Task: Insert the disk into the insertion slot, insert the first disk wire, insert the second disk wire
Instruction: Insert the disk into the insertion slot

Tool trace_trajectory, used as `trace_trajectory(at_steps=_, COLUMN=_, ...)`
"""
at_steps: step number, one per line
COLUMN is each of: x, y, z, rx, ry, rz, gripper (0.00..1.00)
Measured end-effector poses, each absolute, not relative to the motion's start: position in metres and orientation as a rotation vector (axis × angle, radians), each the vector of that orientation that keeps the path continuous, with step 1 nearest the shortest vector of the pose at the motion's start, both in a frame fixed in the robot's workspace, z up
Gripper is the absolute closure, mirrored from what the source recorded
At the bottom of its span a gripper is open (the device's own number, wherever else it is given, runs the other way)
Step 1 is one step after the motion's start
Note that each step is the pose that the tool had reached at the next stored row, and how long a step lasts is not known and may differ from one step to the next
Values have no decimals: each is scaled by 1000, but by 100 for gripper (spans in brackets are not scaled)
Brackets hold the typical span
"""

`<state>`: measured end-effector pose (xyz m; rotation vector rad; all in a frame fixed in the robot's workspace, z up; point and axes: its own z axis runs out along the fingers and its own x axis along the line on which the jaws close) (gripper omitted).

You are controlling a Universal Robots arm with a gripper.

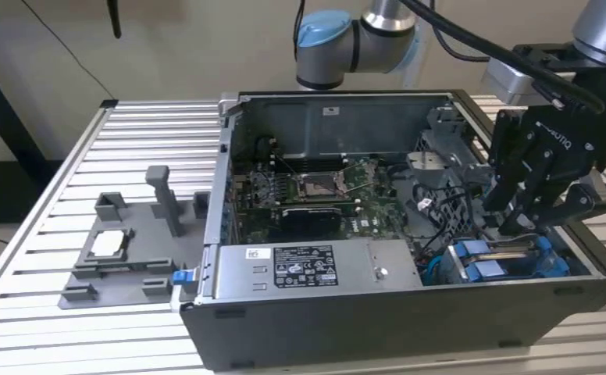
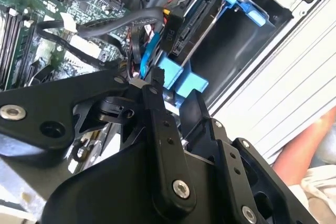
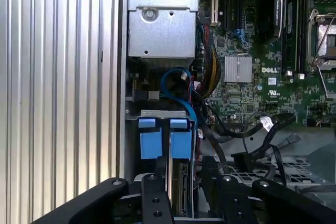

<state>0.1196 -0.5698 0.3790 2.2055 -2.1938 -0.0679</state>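
**Disk seating stage.** A ribbed aluminium desk (image 1: 94, 156) carries an open grey steel tower computer case (image 1: 386, 328). A grey-and-blue jointed robot arm (image 1: 345, 39) reaches in from behind the case. Inside lie a large grey labelled power-supply box (image 1: 303, 269) and a green motherboard (image 1: 324, 187).

At the case corner on the exterior view's right, the black hand (image 1: 520, 228) hangs low over the insertion slot (image 3: 157, 113), a grey sheet-metal drive cage. The disk (image 3: 179, 192), a flat drive in a bright blue plastic carrier, stands edge-on in this cage directly beneath the hand. Its blue end tabs (image 3: 181, 137) sit at the bay's mouth. Whether the hand is clamped on the carrier or merely set astride it cannot be told.

A looped blue data cable (image 3: 176, 77) and black wires (image 3: 247, 129) crowd just beside the cage.

Judged from this, the step in hand is seating the disk. It is best done with the carrier square to the cage walls and pressed straight along the bay. The nearby wires must stay clear of the carrier's path, since a trapped wire or a tilted carrier would likely bind.
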Motion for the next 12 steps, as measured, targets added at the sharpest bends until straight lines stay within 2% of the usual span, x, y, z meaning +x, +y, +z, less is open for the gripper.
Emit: trace_trajectory(at_steps=12, x=118, y=-569, z=385, rx=2265, ry=-2247, rz=-63, gripper=59)
